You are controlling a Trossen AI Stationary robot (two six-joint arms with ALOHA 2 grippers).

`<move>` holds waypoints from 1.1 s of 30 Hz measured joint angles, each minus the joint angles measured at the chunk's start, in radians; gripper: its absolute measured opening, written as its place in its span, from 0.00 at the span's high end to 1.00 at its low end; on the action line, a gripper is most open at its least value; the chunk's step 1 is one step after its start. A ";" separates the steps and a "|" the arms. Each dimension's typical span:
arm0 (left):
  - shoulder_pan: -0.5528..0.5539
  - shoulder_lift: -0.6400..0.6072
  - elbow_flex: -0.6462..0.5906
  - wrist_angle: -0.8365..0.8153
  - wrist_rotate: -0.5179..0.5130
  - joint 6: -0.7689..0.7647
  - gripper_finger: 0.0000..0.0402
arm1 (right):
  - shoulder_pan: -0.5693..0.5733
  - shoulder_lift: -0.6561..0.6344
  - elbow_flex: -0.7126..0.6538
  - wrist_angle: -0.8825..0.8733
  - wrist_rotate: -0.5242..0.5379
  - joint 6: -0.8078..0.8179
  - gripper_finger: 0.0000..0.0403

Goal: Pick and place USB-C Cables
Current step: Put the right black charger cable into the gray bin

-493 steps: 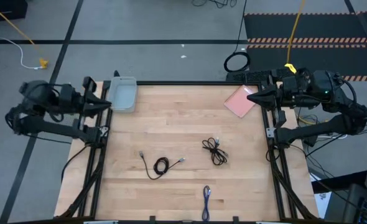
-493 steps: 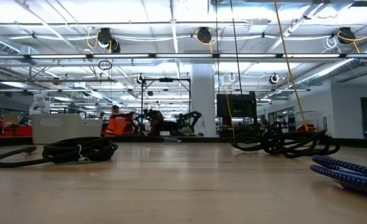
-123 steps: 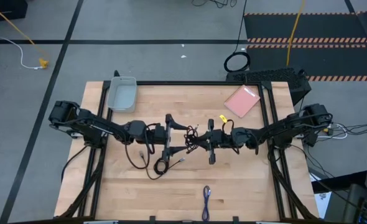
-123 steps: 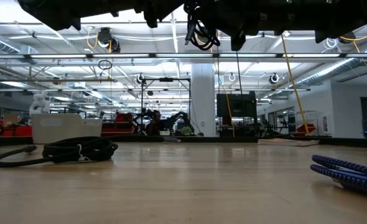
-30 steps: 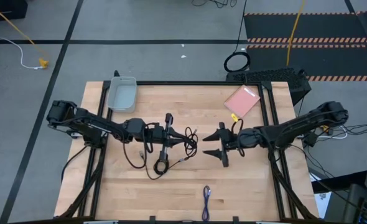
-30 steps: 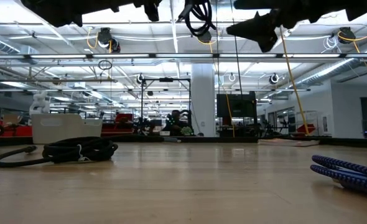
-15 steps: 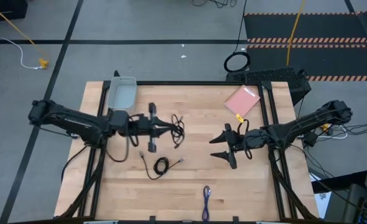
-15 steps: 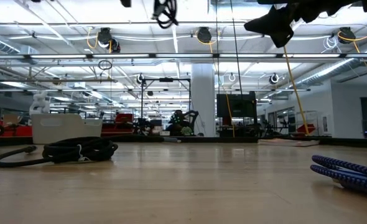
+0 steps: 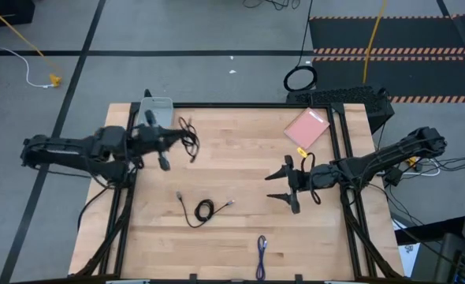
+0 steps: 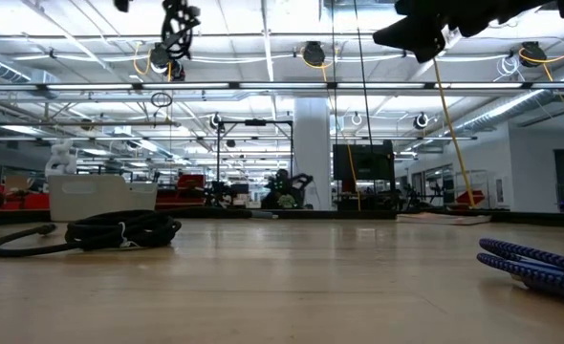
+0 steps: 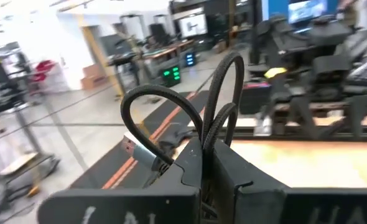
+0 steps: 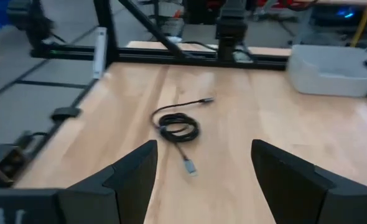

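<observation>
Tabletop (image 9: 240,150); probably bin (image 12: 333,70) behind cable (image 12: 177,129).

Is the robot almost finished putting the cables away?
Not yet. No cable can be seen put away. In hand: the left gripper is shut on one black cable, carrying it in the air beside the grey bin. Left to do: another black cable and the blue-purple cable lie on the table. The right gripper hangs open, empty.
</observation>
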 joint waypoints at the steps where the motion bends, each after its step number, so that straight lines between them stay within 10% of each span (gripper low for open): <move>1: 0.013 -0.023 0.000 -0.025 -0.009 -0.005 0.98 | 0.000 0.000 0.000 0.000 0.026 -0.010 0.37; 17: 0.214 -0.192 0.000 -0.380 -0.171 -0.185 0.96 | -0.001 0.000 0.000 -0.001 0.179 -0.089 0.37; 33: 0.485 0.052 0.254 -0.558 -0.253 -0.187 0.94 | -0.001 0.000 0.000 -0.004 0.180 -0.089 0.37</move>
